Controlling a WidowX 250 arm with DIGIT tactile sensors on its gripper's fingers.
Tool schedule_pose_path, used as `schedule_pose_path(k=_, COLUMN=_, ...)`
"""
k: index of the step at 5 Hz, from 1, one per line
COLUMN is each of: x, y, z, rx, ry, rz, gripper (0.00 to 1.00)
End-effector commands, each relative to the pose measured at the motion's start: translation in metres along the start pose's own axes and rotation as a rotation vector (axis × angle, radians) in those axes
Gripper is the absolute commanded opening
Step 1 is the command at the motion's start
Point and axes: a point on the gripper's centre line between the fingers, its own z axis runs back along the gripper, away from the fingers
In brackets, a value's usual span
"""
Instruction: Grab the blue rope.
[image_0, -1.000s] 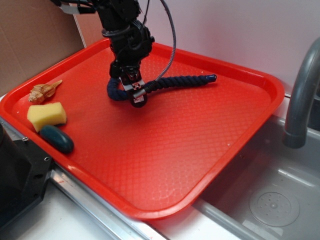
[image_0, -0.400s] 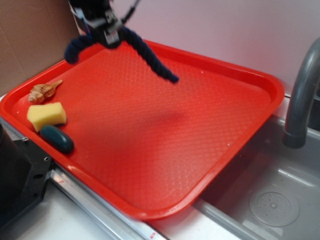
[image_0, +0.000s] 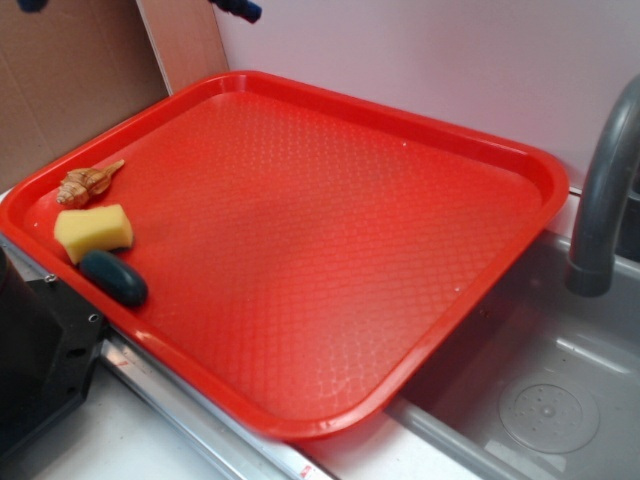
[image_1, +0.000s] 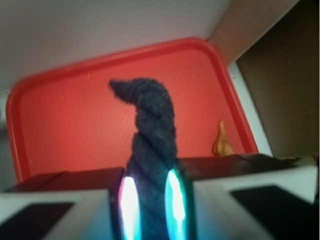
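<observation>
High above the red tray (image_1: 50, 115), my gripper (image_1: 149, 200) is clamped on the blue rope (image_1: 150, 135), the two lit fingers (image_1: 127, 202) pressed against either side of the twisted cord with no gap that I can make out. In the wrist view a free length of rope stands out past the fingers, its blunt end curling over, with the tray far beneath it.

From the exterior view the arm itself is out of frame; only two dark blue tips (image_0: 240, 9) show at the very top edge (rope ends, I judge, though too little is visible to be sure). The tray below holds no rope: just a seashell (image_0: 88, 182), a yellow sponge (image_0: 93, 230) and a small dark teal oval object (image_0: 114, 277) grouped near its left rim, with the sink (image_0: 540, 400) and grey faucet (image_0: 605, 190) off to the right.

I judge the grab itself done; what matters now is keeping it. The cord is soft and flexible, so I would hold closing pressure constant, avoid quick swings that could whip the loose ends, and not climb further, since the exterior camera can no longer confirm the hold.
</observation>
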Motion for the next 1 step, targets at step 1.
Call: schedule_pose_path(k=1, x=0.0187, y=-0.0006, z=0.0060, rx=-0.009, ry=-0.009, rz=0.127, gripper=0.00)
